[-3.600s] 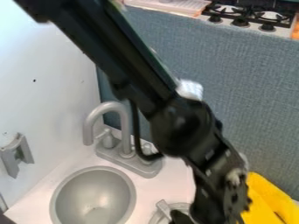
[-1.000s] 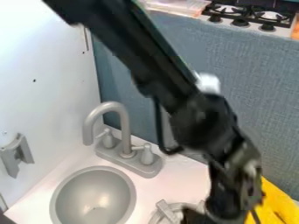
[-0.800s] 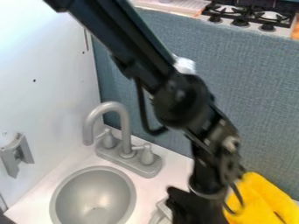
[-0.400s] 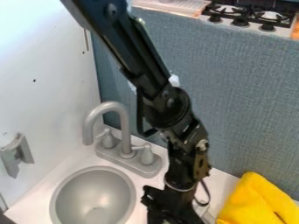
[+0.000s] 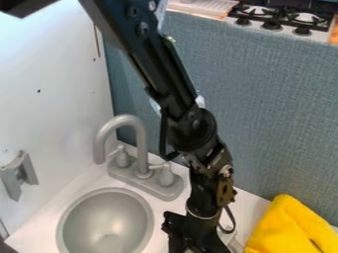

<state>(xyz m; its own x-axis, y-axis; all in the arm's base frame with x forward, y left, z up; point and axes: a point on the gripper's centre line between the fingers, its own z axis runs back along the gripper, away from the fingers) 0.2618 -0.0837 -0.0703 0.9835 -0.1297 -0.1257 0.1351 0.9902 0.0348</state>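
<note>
The black gripper [image 5: 191,236] hangs at the bottom edge of the view, just right of the round grey sink basin [image 5: 105,222]. Its lower end is cut off by the frame edge, so anything it may hold is hidden. A bright yellow cloth [image 5: 284,228] lies bunched at the lower right, apart from the gripper. Between gripper and cloth, a black cable [image 5: 231,240] shows against the white counter [image 5: 249,203].
Behind the basin stands a grey faucet [image 5: 137,129] with two knobs, left of the arm. A white wall with a grey bracket [image 5: 20,174] bounds the left side. A blue-grey textured panel [image 5: 271,99] rises behind, with a stove [image 5: 280,17] beyond it.
Compared with the earlier views, the lower arm and gripper have moved left from beside the yellow cloth toward the basin, uncovering more cloth. Over the last moment the gripper has hardly moved.
</note>
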